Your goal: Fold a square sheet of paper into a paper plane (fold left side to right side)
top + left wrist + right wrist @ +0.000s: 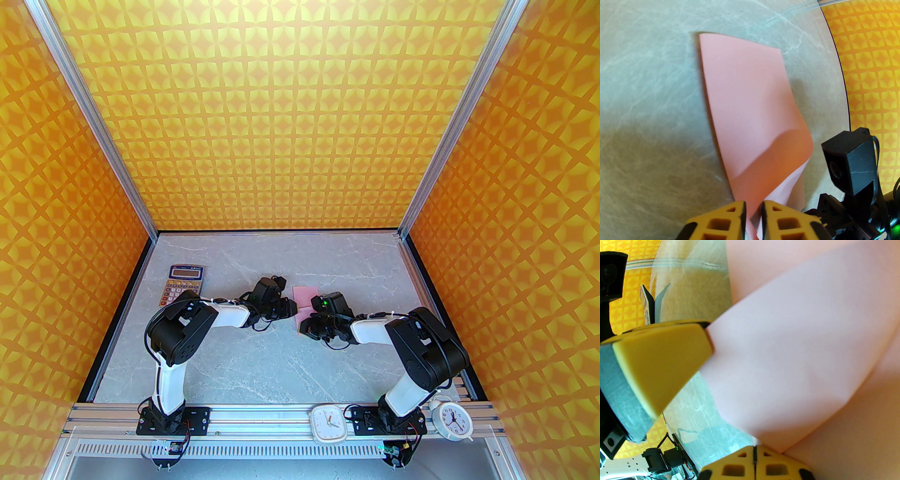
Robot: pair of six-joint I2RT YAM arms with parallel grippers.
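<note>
The square sheet of paper (303, 296), pale pink, lies on the marble table between my two grippers. It is a plain sheet with no plane shape. In the left wrist view the paper (745, 93) stretches away flat, while its near end curls up and over. That lifted edge runs between the yellow fingers of my left gripper (753, 207), which is slightly open around it. My right gripper (754, 449) has its fingers pressed together at a lower edge of the sheet (799, 352). From above, the left gripper (290, 307) and right gripper (305, 326) almost meet.
An orange-keyed calculator (185, 281) lies at the back left, close to the left arm's elbow. Two white clocks (329, 424) (451, 419) sit on the front rail by the right arm's base. Patterned orange walls enclose the table on three sides.
</note>
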